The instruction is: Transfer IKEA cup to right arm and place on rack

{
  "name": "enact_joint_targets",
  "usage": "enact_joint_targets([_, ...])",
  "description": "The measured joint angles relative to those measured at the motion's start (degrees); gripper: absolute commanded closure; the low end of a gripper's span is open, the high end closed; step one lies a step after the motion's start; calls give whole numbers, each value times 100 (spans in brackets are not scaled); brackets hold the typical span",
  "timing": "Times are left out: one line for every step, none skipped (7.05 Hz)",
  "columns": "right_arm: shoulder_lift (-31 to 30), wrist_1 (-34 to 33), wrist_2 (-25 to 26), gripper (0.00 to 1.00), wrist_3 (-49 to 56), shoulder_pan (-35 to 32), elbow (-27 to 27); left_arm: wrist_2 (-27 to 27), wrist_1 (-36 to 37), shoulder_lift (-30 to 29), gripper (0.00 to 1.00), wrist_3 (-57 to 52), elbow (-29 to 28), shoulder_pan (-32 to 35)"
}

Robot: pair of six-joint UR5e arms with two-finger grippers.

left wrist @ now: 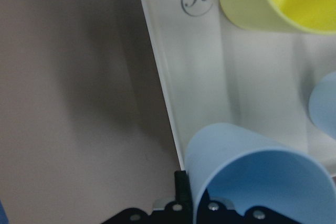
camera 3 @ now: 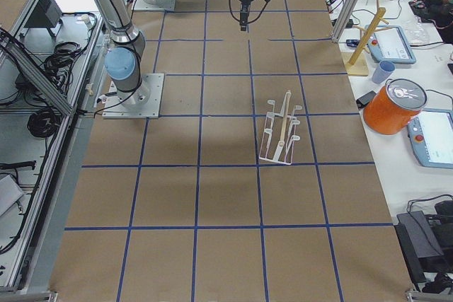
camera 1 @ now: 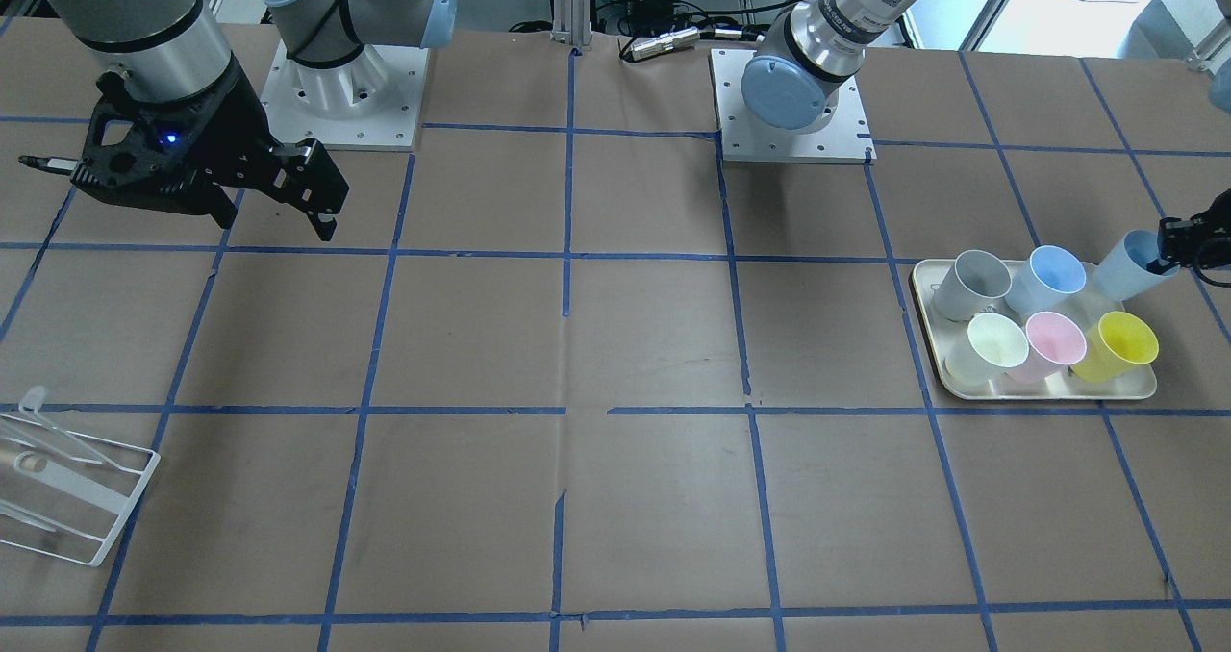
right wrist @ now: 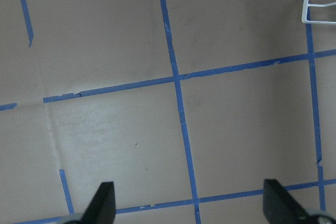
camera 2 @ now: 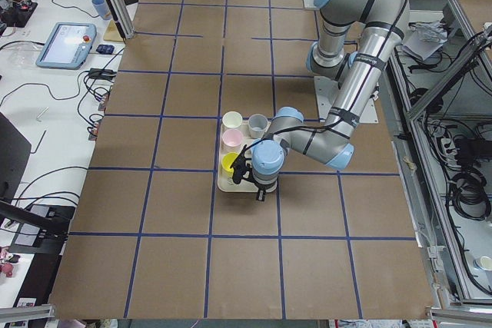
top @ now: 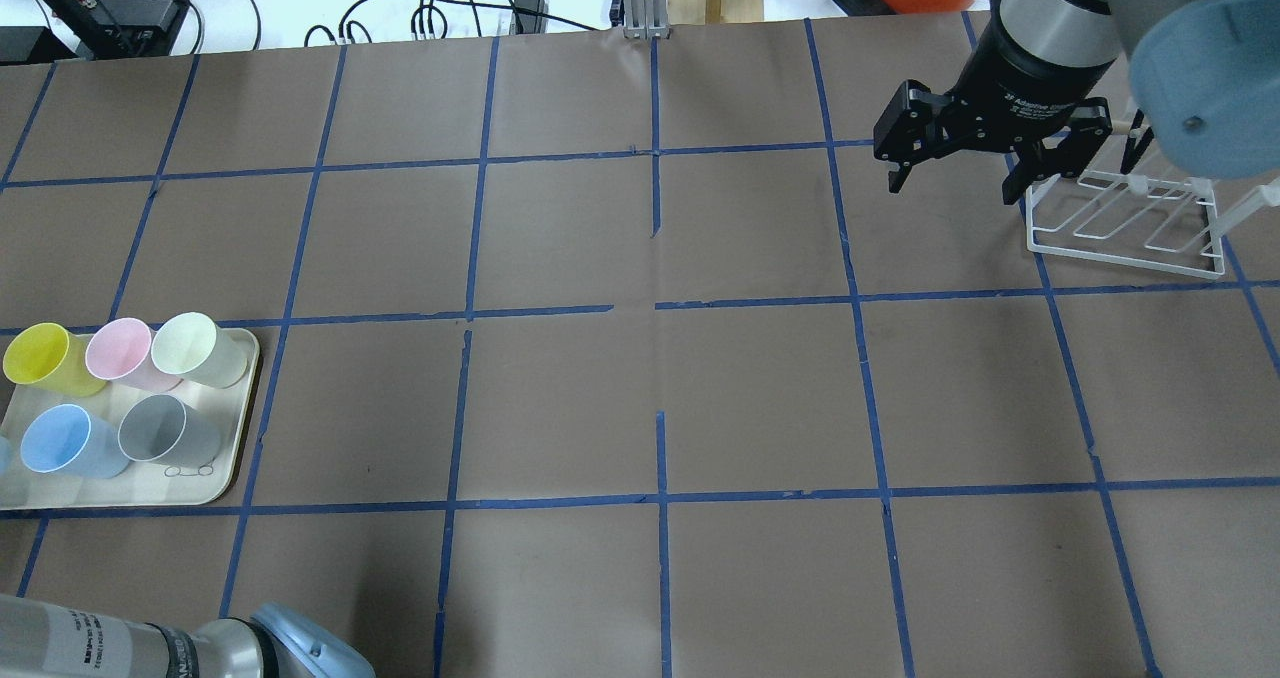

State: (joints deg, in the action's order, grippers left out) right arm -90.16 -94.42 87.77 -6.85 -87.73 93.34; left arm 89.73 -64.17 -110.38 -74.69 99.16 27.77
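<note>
The left gripper is clamped on the rim of the pale sky-blue tapered plastic IKEA cup, which tilts over the cream tray by the table's left edge, presumably for handover. Five other tumblers sit in it. The right gripper, wide open and empty, hovers beside the white wire rack near the far right corner.

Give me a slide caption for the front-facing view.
Left tool holds a tilted sky-blue cup at the tray corner; right tool hangs open near the rack.
</note>
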Motion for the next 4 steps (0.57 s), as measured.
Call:
enact_joint_targets([18, 4, -83, 0, -52, 10, -4, -79, -471, 214, 100, 1, -303, 71])
enact_joint_targets([38, 4, -399, 0, -272, 27, -25, -249, -1241, 468, 100, 75, -690, 228])
enact_joint_targets([48, 7, -907, 0, -696, 82, -47, -475, -2069, 764, 100, 297, -1081, 502])
enact_joint_targets([55, 72, -1470, 0, -1108, 209, -54, -739, -2779, 1077, 100, 700, -1394, 906])
